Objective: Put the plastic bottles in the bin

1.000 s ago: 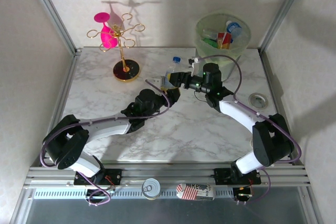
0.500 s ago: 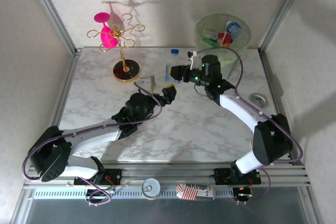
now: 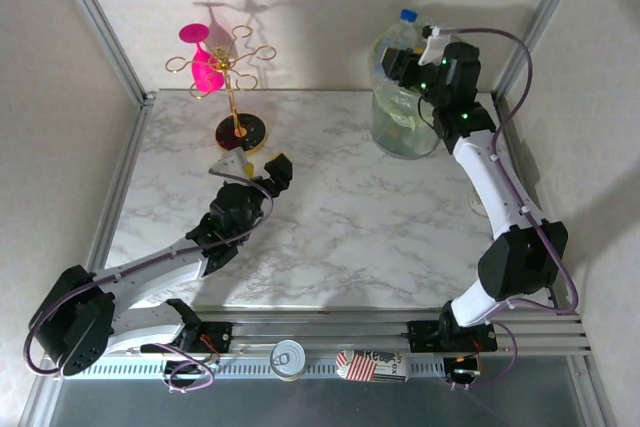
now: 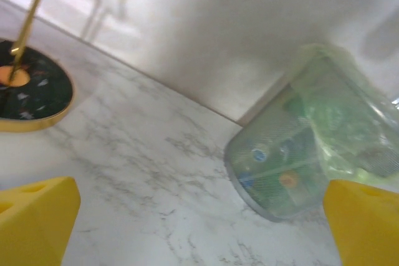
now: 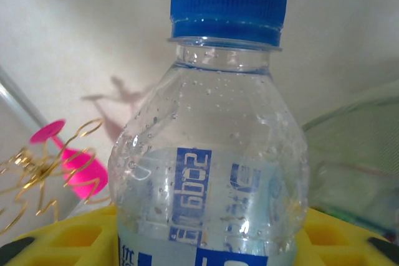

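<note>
Top external view: the gold stand [image 3: 233, 97] with its pink glass [image 3: 205, 72] sits at eleven o'clock on the marble table [image 3: 340, 217]. It is well apart from the bin [image 3: 405, 132] at one o'clock, and nothing stands between them. The right gripper [image 3: 405, 65] hangs over the bin's rim, clamped on a clear blue-capped bottle [image 3: 402, 35] that pokes out of its jaws toward twelve o'clock, with blurry bottles [image 4: 293, 147] showing through the bin's wall. The left gripper [image 3: 253, 169] has its jaws spread wide and empty, near six o'clock of the stand's base.
</note>
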Motion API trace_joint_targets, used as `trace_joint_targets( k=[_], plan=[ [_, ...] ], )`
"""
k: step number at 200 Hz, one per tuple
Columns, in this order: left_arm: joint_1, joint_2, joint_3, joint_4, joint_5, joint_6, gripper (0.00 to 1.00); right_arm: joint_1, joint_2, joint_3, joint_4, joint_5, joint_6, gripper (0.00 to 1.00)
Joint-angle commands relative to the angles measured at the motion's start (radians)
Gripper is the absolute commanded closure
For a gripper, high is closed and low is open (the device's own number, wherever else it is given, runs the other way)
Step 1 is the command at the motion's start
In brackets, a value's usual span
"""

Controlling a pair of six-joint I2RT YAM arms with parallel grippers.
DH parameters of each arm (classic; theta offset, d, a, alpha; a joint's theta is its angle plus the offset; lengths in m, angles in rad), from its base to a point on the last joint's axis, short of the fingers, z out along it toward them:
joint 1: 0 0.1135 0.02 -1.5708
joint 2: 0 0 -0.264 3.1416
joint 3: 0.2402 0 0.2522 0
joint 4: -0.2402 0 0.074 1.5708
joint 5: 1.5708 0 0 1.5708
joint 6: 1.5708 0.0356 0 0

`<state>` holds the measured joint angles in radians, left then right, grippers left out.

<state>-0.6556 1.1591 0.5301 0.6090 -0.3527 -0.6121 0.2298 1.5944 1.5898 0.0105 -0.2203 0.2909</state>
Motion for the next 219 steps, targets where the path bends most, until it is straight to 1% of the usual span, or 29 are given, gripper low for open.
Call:
trace_joint_targets(
  k=[1,23,54,95,116,127,140,142,144,146,147,149,189,219],
  plan=[
    [0.032,-0.035,-0.045,-0.005,0.018,-0.112,0.0,-0.037,0.051,0.075,0.014,0.047,0.007,0.52],
    [0.042,-0.045,-0.066,-0.004,0.027,-0.134,0.0,-0.058,0.112,0.141,0.005,0.087,-0.001,0.52],
    [0.042,-0.052,-0.076,-0.005,0.037,-0.146,0.0,-0.068,0.197,0.224,-0.065,0.132,-0.035,0.51],
    [0.045,-0.061,-0.085,-0.012,0.031,-0.156,0.0,-0.072,0.268,0.256,-0.108,0.117,-0.043,0.5],
    [0.045,-0.071,-0.084,-0.023,0.028,-0.156,0.0,-0.073,0.287,0.273,-0.119,0.114,-0.043,0.47],
    [0.047,-0.078,-0.084,-0.03,0.022,-0.156,0.0,-0.072,0.296,0.286,-0.126,0.113,-0.044,0.42],
    [0.047,-0.089,-0.082,-0.041,0.013,-0.151,0.0,-0.073,0.299,0.308,-0.139,0.119,-0.048,0.27],
    [0.048,-0.09,-0.082,-0.042,0.01,-0.151,0.01,-0.072,0.3,0.31,-0.14,0.122,-0.05,0.23],
    [0.048,-0.092,-0.082,-0.045,0.009,-0.152,0.0,-0.072,0.3,0.315,-0.141,0.124,-0.052,0.17],
    [0.048,-0.093,-0.081,-0.046,0.007,-0.15,0.0,-0.073,0.3,0.317,-0.143,0.127,-0.053,0.07],
    [0.048,-0.094,-0.082,-0.047,0.006,-0.15,0.0,-0.073,0.3,0.318,-0.144,0.128,-0.054,0.04],
    [0.048,-0.096,-0.082,-0.049,0.004,-0.15,0.0,-0.073,0.299,0.321,-0.145,0.13,-0.056,0.02],
    [0.06,-0.127,-0.08,-0.074,-0.026,-0.138,0.0,-0.073,0.257,0.352,-0.146,0.161,-0.087,0.01],
    [0.069,-0.136,-0.077,-0.08,-0.036,-0.132,0.0,-0.072,0.185,0.309,-0.127,0.177,-0.102,0.01]
  ],
)
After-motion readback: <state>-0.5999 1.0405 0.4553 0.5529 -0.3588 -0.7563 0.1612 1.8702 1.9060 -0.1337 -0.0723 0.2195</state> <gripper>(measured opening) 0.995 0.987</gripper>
